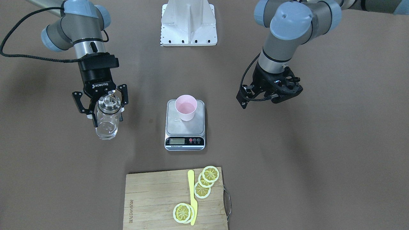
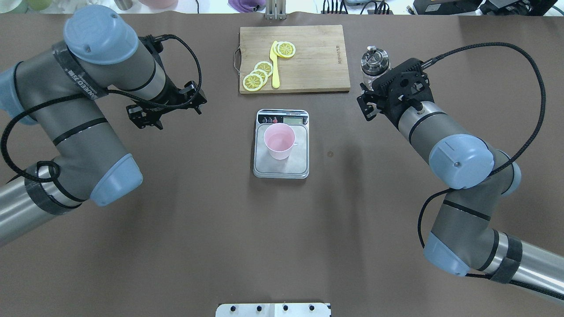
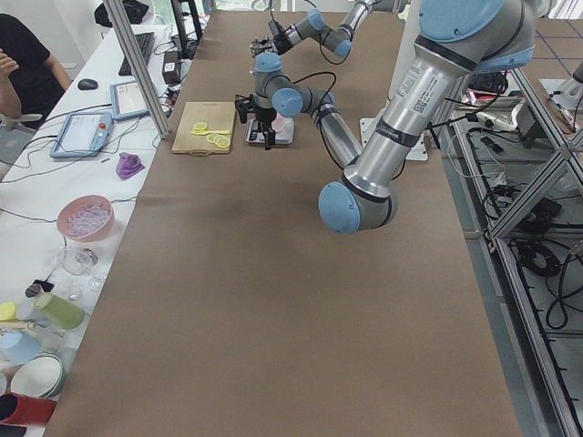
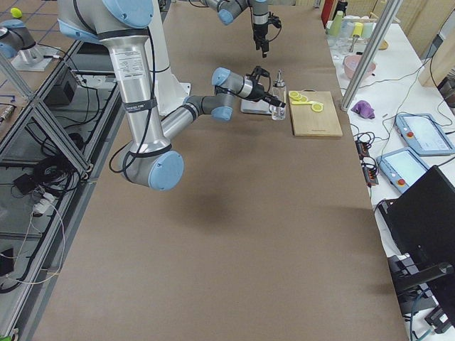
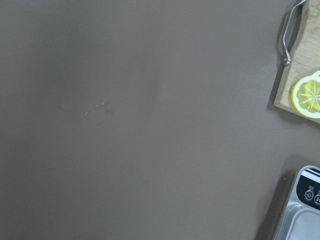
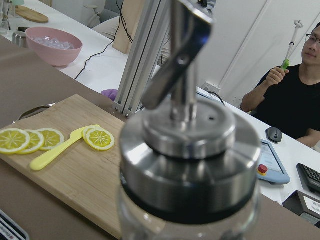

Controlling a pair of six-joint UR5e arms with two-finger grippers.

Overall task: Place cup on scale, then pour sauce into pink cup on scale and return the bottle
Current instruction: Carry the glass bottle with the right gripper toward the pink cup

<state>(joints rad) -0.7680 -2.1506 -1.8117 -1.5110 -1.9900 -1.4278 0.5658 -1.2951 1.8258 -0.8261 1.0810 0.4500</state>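
My right tool (image 1: 107, 112) is at the bottle, with a finger on each side. I cannot tell whether the pads touch the glass. The bottle is upright, on or above the brown surface (image 1: 287, 159), well apart from the scale (image 1: 185, 127) on my right-hand side, near a corner of the wooden cutting board (image 2: 317, 53). Its glass looks clear right through, with the shiny metal pour-spout cap (image 6: 185, 125) on top. I cannot make out any sauce in it.

The pale pink cup (image 1: 186, 108) stands upright on the scale's grey steel platform, toward the edge away from the display. Its inside looks an even pale pink, and I cannot tell whether it holds liquid.

My left tool (image 1: 270, 93) hangs above the bare surface on the other side of the scale, open and holding nothing.

On the cutting board lie lemon slices (image 1: 211, 174) and a yellow plastic knife (image 1: 192, 195).
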